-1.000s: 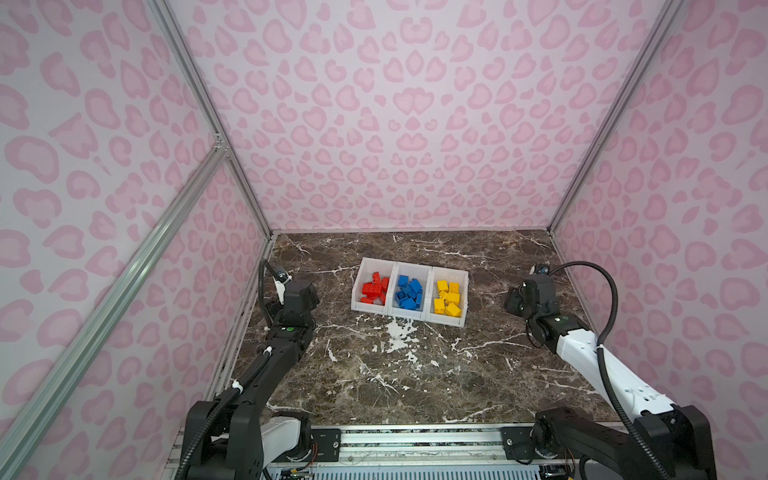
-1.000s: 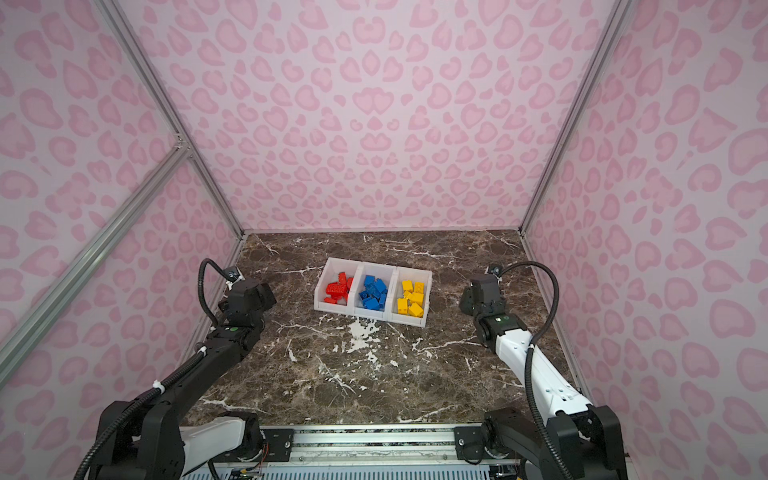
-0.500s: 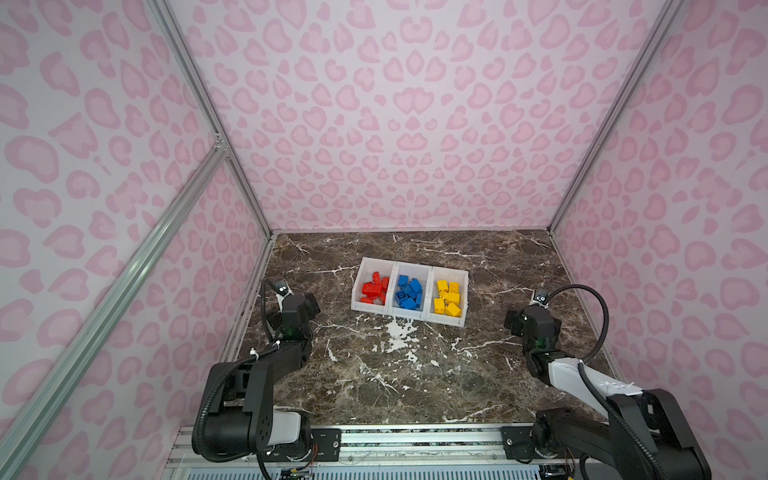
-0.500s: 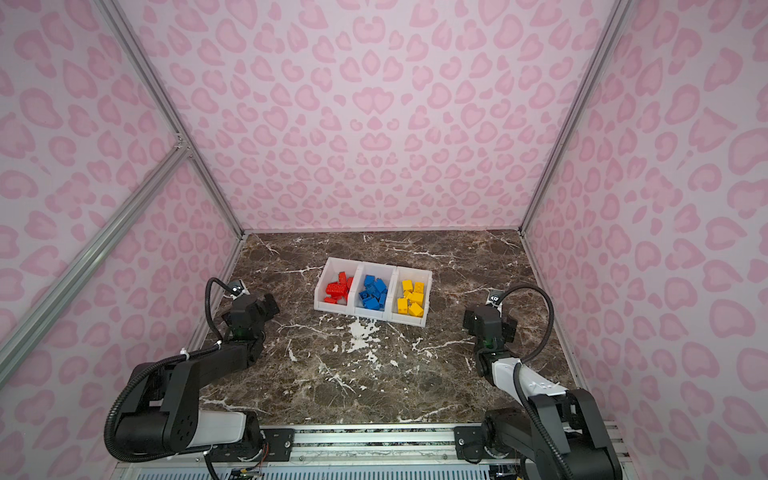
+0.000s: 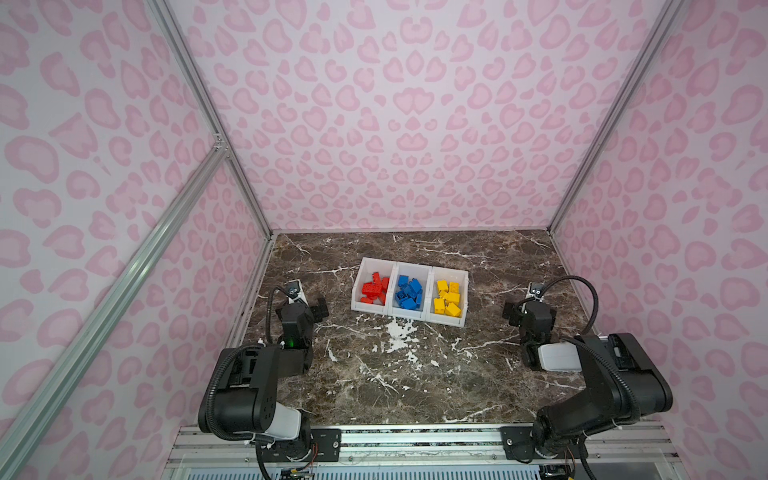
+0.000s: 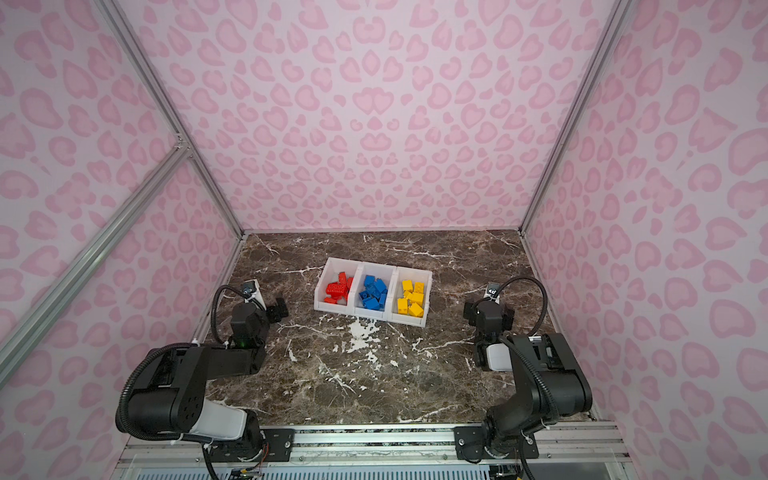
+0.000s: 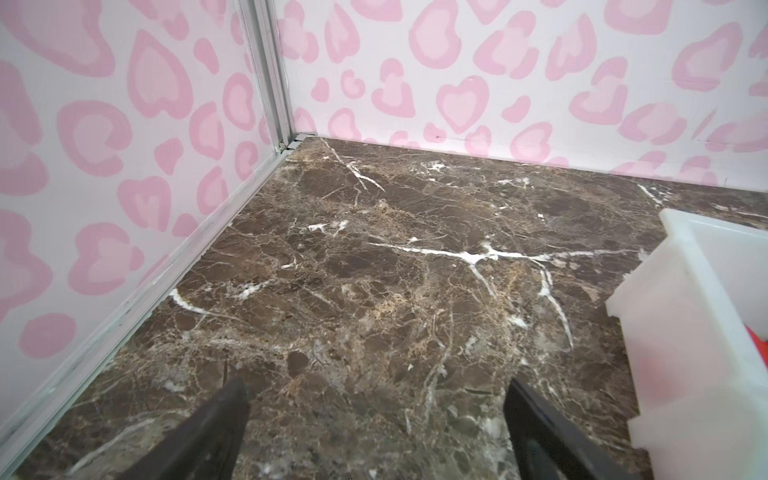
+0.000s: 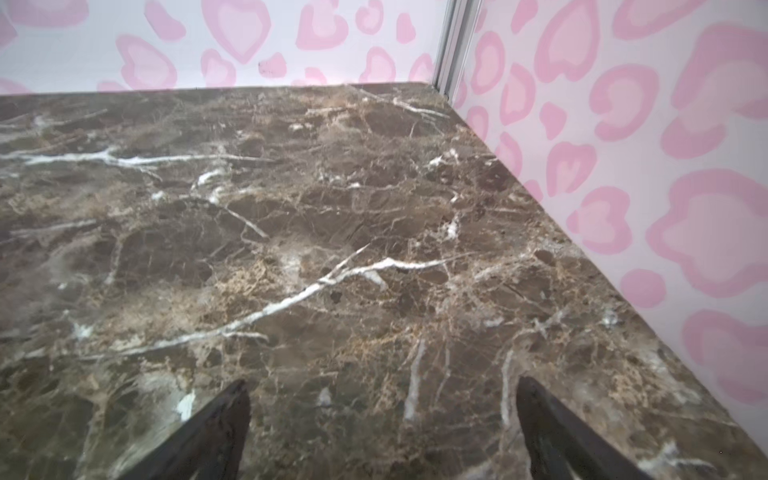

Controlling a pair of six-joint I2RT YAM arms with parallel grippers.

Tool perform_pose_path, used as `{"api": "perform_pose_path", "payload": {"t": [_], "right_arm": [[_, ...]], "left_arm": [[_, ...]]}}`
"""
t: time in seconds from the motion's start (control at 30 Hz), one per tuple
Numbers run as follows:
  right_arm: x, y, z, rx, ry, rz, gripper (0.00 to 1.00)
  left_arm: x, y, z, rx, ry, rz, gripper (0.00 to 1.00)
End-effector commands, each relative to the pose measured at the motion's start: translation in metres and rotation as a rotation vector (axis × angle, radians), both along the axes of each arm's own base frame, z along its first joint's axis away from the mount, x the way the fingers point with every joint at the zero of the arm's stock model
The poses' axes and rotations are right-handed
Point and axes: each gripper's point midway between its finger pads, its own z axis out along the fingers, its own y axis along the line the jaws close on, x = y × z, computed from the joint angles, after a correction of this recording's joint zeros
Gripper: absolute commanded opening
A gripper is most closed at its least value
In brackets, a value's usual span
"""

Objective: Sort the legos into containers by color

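Observation:
The containers (image 5: 415, 266) (image 6: 380, 264) stand as a row of three white bins mid-table in both top views. Red legos (image 5: 375, 287) (image 6: 338, 286) fill the left bin, blue legos (image 5: 409, 292) (image 6: 374, 291) the middle one and yellow legos (image 5: 448, 297) (image 6: 411, 297) the right one. No loose brick shows on the marble. My left gripper (image 5: 307, 303) (image 6: 266, 305) (image 7: 376, 380) hovers open and empty left of the bins; a white bin wall (image 7: 685, 291) shows in the left wrist view. To the right of the bins, my right gripper (image 5: 528, 309) (image 6: 488, 309) (image 8: 383, 381) is open and empty over bare marble.
Pink patterned walls (image 5: 395, 124) enclose the table on three sides, with aluminium posts (image 5: 582, 166) in the back corners. Both arms are folded low near the front rail (image 5: 415, 436). The left wall (image 7: 104, 208) runs close beside the left gripper, and the right wall (image 8: 665, 208) close beside the right one.
Both arms have drawn back from the bins toward the front rail and folded down. The grippers now sit nearer the front and lower.

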Motion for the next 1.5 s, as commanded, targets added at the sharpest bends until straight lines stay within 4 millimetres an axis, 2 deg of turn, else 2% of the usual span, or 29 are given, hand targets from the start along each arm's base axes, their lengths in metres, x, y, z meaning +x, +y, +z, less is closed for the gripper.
{"api": "perform_pose_path", "payload": {"t": [0.0,0.07,0.17,0.27,0.4,1.47], "right_arm": [[0.009,0.0034,0.0271,-0.01,-0.143,0.021,1.0],[0.0103,0.0036,0.0212,-0.002,-0.066,0.019,1.0],[0.0098,0.0051,0.0259,-0.016,-0.131,0.029,1.0],[0.0104,0.0045,0.0216,-0.007,-0.07,0.022,1.0],[0.0094,0.0042,0.0235,-0.009,-0.108,0.02,1.0],[0.0112,0.0049,0.0212,-0.01,-0.074,0.022,1.0]], "left_arm": [[0.0048,-0.0027,0.0145,0.011,-0.057,-0.02,0.97],[0.0045,-0.0026,0.0147,0.011,-0.059,-0.02,0.97],[0.0046,-0.0031,0.0148,0.011,-0.06,-0.022,0.97],[0.0047,-0.0033,0.0146,0.012,-0.059,-0.023,0.97],[0.0048,-0.003,0.0145,0.011,-0.058,-0.021,0.97],[0.0077,-0.003,0.0129,0.006,-0.046,-0.024,0.97]]}}
